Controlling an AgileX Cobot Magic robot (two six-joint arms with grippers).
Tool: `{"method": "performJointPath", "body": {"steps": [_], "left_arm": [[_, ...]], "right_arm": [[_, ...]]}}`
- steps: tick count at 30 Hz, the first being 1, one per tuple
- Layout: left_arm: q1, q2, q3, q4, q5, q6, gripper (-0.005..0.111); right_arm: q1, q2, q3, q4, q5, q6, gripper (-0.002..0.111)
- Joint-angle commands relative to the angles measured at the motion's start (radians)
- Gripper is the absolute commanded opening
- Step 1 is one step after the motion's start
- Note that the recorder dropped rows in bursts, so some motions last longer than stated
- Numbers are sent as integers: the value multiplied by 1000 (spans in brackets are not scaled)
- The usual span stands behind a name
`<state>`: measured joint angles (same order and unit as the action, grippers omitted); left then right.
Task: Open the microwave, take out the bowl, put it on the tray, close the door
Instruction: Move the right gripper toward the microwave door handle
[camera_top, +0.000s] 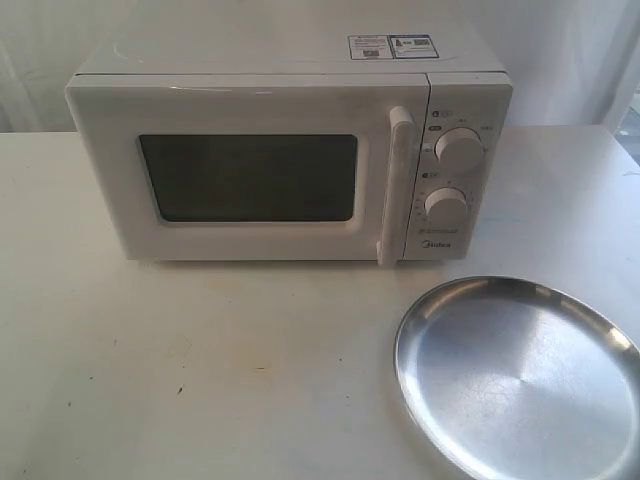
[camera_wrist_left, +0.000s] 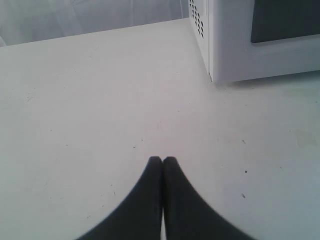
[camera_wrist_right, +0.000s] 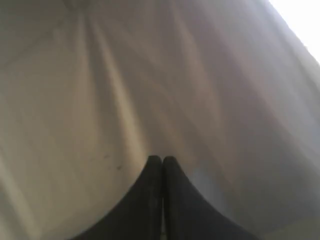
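The white microwave (camera_top: 290, 150) stands at the back of the table, its door (camera_top: 250, 175) closed, with the white bar handle (camera_top: 394, 185) upright beside two round knobs (camera_top: 460, 150). The silver tray (camera_top: 520, 380) lies at the front right, with nothing on it. No bowl is in view. Neither arm shows in the exterior view. My left gripper (camera_wrist_left: 162, 160) is shut, empty, over bare table, with the microwave's corner (camera_wrist_left: 215, 45) ahead of it. My right gripper (camera_wrist_right: 162, 159) is shut and empty, facing a folded pale curtain (camera_wrist_right: 150, 75).
A white tabletop (camera_top: 200, 370) spreads in front of the microwave and left of the tray. White curtains hang behind the table. The microwave's vented side wall (camera_wrist_left: 197, 20) shows in the left wrist view.
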<state>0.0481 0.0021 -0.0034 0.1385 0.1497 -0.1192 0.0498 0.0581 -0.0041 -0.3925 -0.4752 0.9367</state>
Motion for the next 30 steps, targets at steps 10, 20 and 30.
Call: {"method": "performJointPath", "body": {"steps": [10, 20, 30], "left_arm": [[-1, -2, 3, -3, -1, -6, 0], [-1, -2, 3, -3, -1, -6, 0], [-1, -2, 3, -3, -1, -6, 0]], "right_arm": [[2, 371, -170, -576, -419, 239, 0], [2, 918, -228, -504, -549, -210, 0], [12, 1441, -254, -412, -746, -453, 0]]}}
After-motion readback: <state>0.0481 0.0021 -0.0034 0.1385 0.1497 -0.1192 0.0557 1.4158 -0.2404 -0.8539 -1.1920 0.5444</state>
